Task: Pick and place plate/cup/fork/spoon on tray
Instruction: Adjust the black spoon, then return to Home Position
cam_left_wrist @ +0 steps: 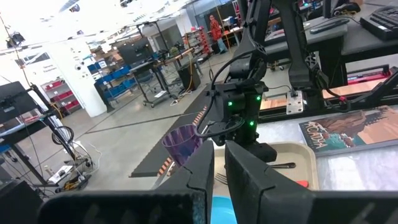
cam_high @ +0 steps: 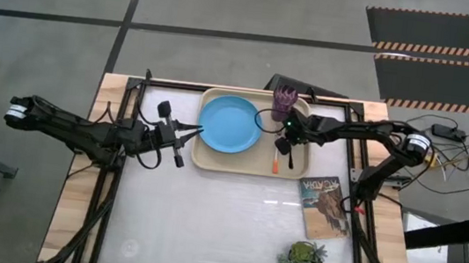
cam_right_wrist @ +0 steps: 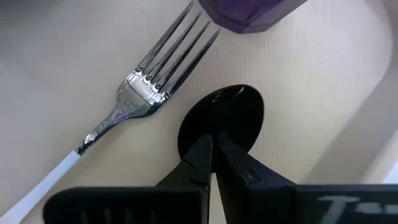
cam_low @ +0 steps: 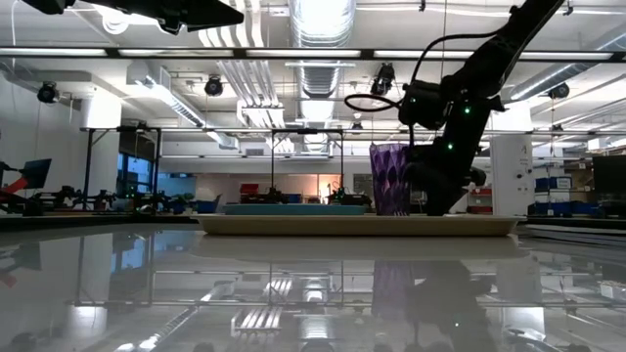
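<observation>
The cream tray (cam_high: pixel 248 165) lies at the table's far middle. The light-blue plate (cam_high: pixel 229 124) lies on its left half and the purple cup (cam_high: pixel 286 100) stands in its far right corner. The fork (cam_right_wrist: pixel 149 81) lies on the tray floor, its tines by the cup (cam_right_wrist: pixel 249 12) and its orange handle end (cam_high: pixel 275 162) toward the near rim. My right gripper (cam_high: pixel 284 146) is low over the tray's right part, shut on the black spoon (cam_right_wrist: pixel 221 121). My left gripper (cam_high: pixel 195 131) hangs shut and empty at the tray's left rim, beside the plate. My right gripper pinches the spoon between its two fingers at the neck, just behind the bowl (cam_right_wrist: pixel 217 134). The fingers come from above, slanting down. The bowl sticks out past the fingertips, close over the tray floor; I cannot tell whether it rests there. The handle (cam_left_wrist: pixel 283 165) sticks out behind.
A picture-covered book (cam_high: pixel 323 206) lies on the table at the near right of the tray. A small green potted plant (cam_high: pixel 303 261) stands nearer the front right. The bare table surface stretches across the near left and middle.
</observation>
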### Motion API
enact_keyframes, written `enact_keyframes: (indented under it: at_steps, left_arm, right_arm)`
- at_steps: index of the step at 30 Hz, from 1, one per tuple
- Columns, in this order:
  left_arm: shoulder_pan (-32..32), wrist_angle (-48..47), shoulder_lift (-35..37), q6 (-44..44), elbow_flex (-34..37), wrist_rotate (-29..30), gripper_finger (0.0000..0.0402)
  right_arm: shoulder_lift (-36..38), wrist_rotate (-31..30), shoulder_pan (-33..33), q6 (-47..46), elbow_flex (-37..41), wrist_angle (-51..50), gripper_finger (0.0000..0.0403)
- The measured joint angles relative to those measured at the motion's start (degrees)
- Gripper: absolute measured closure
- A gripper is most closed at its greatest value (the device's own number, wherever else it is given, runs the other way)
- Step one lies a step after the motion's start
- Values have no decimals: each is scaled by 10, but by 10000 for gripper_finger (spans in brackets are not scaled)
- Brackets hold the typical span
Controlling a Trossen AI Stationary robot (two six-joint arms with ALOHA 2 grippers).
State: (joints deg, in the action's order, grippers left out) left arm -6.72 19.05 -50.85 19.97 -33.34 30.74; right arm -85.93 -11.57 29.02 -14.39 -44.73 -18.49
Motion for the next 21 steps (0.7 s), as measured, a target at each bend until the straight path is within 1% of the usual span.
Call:
enact_keyframes:
  at_steps: [7, 11, 14, 16, 18, 20, 21]
  left_arm:
    - [0, 0, 0, 0, 0, 0, 379]
    - [0, 0, 0, 2, 0, 0, 379]
    - [0, -8, 0, 5, 0, 0, 379]
    - [0, -53, 6, 5, 0, 17, 379]
    - [0, -119, 23, -1, 1, 64, 379]
    - [0, -187, 46, -35, 1, 101, 379]
    - [0, -219, 59, -54, 1, 103, 379]
  right_arm:
    - [33, 0, 0, -11, 0, -23, 394]
    - [74, 12, -7, -25, 0, -43, 394]
    - [113, 29, -33, -13, 0, -37, 394]
    - [141, 31, -62, 10, 3, -21, 394]
    - [174, 31, -94, 33, 14, -2, 394]
    - [210, 31, -128, 53, 33, 34, 394]
    - [229, 31, -144, 65, 46, 58, 394]
